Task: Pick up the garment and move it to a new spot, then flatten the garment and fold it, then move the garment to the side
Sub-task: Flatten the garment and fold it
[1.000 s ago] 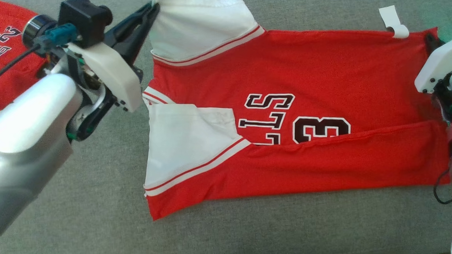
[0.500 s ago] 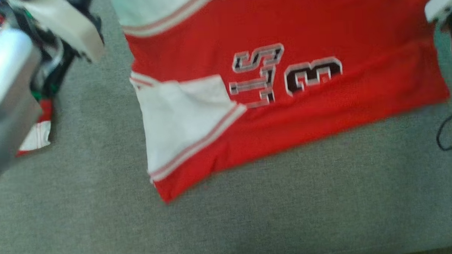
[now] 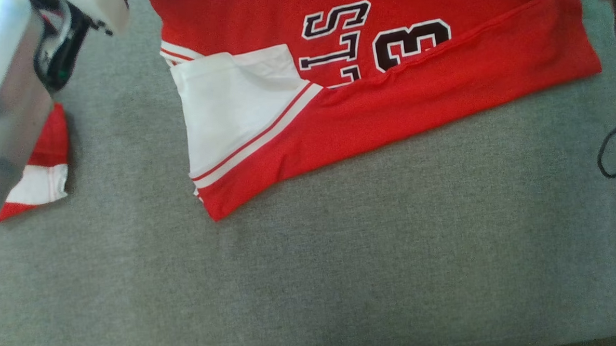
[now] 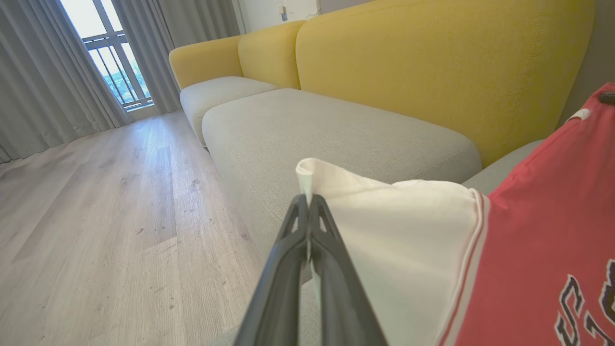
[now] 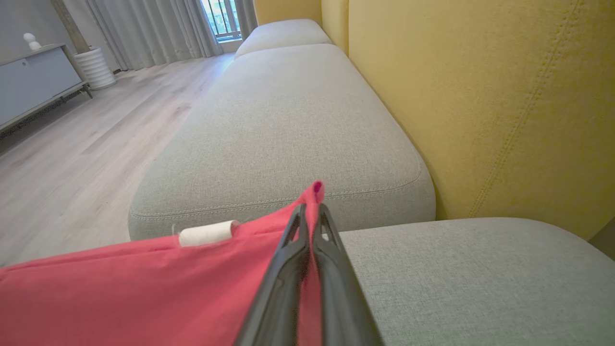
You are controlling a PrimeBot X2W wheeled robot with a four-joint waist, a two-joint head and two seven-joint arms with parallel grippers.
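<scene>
The red jersey (image 3: pixel 465 77) spreads at twelve o'clock on the grey sofa seat (image 3: pixel 343 275); left gripper (image 4: pixel 307 202) clamps its white sleeve (image 4: pixel 384 226); right gripper (image 5: pixel 310 211) clamps its red hem corner (image 5: pixel 315 190).

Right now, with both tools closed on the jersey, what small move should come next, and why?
Probably bring both tools toward the robot together, laying the held far edge over the number. The left tool pinches the white sleeve, the right tool the red corner, and the near edge of the jersey is already folded on the cushion.
</scene>
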